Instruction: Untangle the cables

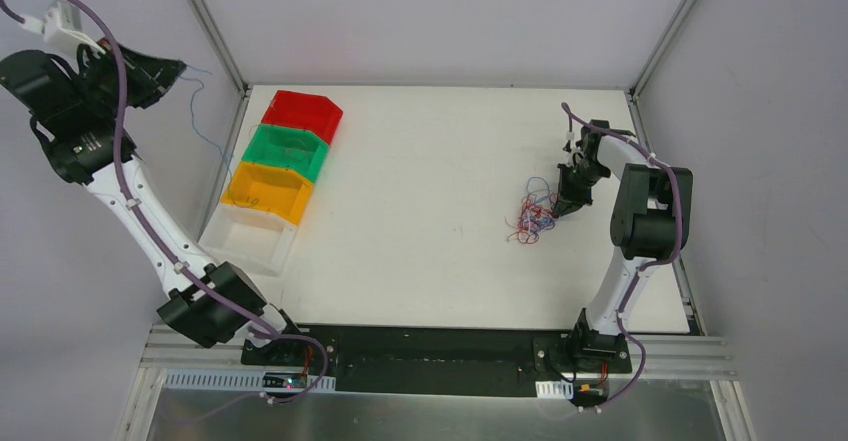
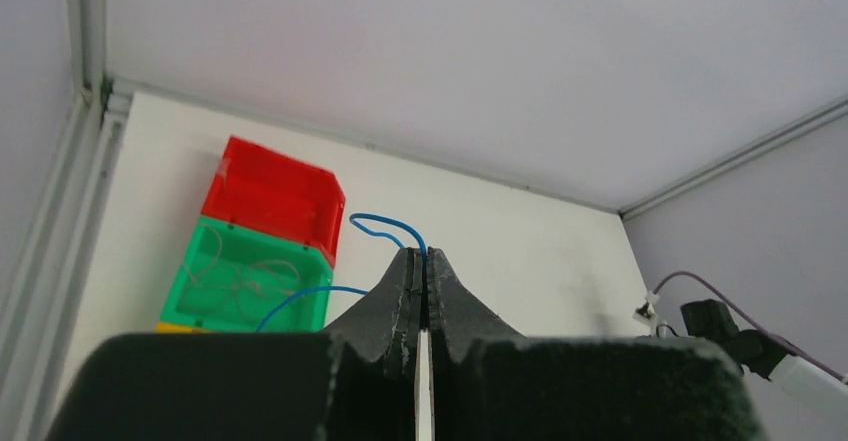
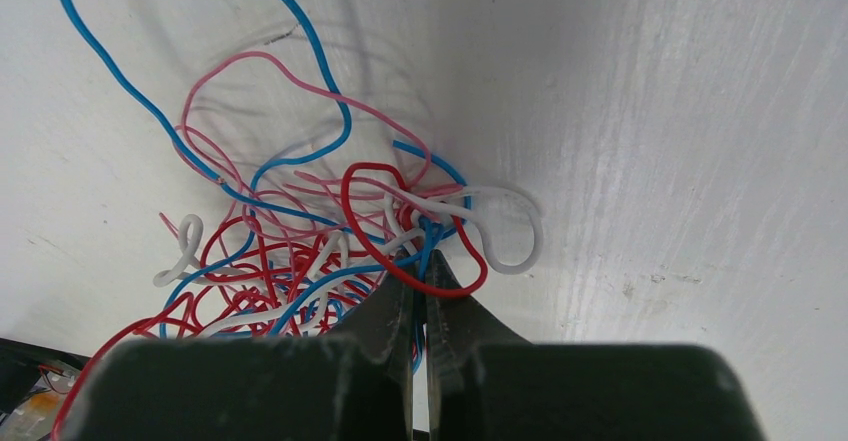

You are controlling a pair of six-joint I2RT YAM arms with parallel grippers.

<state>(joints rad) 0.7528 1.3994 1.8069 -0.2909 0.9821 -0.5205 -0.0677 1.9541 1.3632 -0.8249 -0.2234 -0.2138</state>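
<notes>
While left claw (image 2: pixel 424 261) pinches blue wire (image 2: pixel 385 223); right claw (image 3: pixel 420 271) clamps tangle (image 3: pixel 300 251).

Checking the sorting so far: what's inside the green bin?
The green bin holds a few pale thin wires looped on its floor. The near part is hidden behind the left gripper.

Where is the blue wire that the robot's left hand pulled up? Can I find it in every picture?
Top view: the blue wire dangles from the left gripper, upper left, beside the bins.
Left wrist view: it loops out of the shut fingertips, centre.
Right wrist view: not in it.
Shared landmark: the red bin, also seen by the left wrist camera.
</notes>
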